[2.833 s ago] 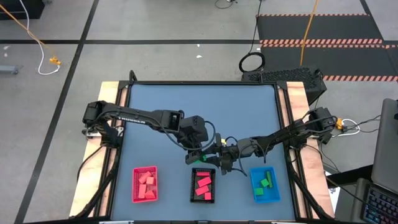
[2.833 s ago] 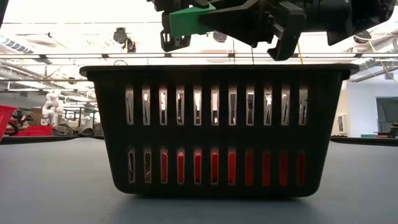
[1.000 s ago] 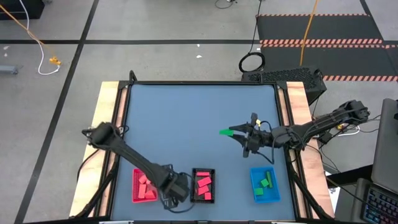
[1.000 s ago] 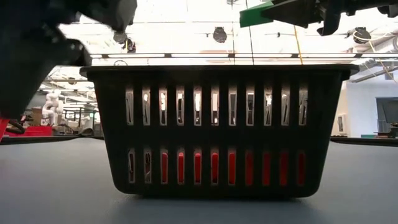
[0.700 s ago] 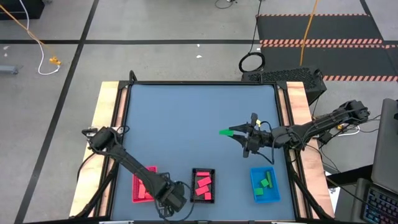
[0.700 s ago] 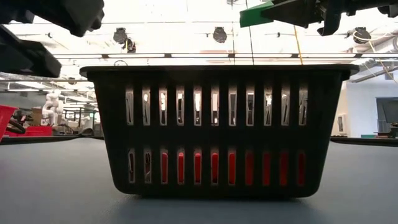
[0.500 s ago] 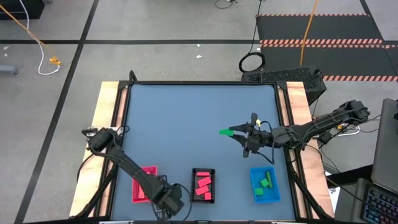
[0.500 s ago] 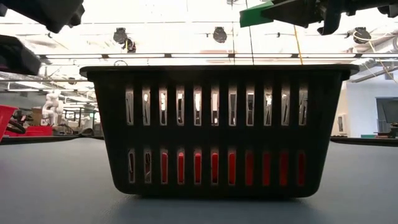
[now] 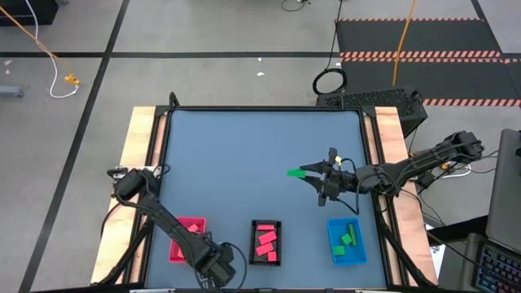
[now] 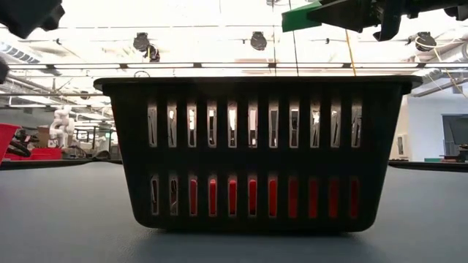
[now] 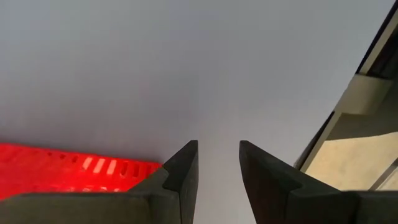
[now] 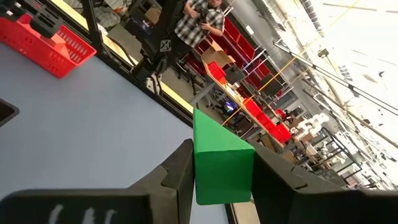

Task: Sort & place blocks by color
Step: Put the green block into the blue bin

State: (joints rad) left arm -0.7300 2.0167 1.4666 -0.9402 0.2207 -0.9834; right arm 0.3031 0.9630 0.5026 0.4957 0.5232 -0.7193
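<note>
My right gripper (image 9: pixel 309 172) hovers over the table's right half, above and beyond the blue tray (image 9: pixel 332 254), shut on a green wedge block (image 9: pixel 296 172). The low view shows that wedge (image 10: pixel 300 16) high above the black tray (image 10: pixel 256 153). My left gripper (image 9: pixel 216 265) hangs at the near edge between the red tray (image 9: pixel 176 248) and the black tray (image 9: pixel 254 252); it is open and holds nothing (image 11: pixel 217 155). Pink-red blocks (image 9: pixel 265 242) lie in the black tray, green blocks (image 9: pixel 348 238) in the blue tray. The left arm partly hides the red tray's contents. My right gripper pinches the green wedge by its two flat side faces (image 12: pixel 211 177) between both fingers (image 12: pixel 180 168). The fingers lie level and point toward the table's left. The wedge juts out past the fingertips with its thin end (image 9: pixel 290 172) leading, lifted clear of the table.
The three trays stand in a row along the near edge. The table's wooden side rails (image 9: pixel 138 155) and black frame border the blue-grey mat (image 9: pixel 260 146). A person (image 12: pixel 199 18) and red bins show in the room beyond.
My left arm has swung toward the near edge and a little to the left, into the gap between the red and black trays; in the low view it has drawn off to the upper left corner. The right gripper and the wedge have moved up and to the right.
</note>
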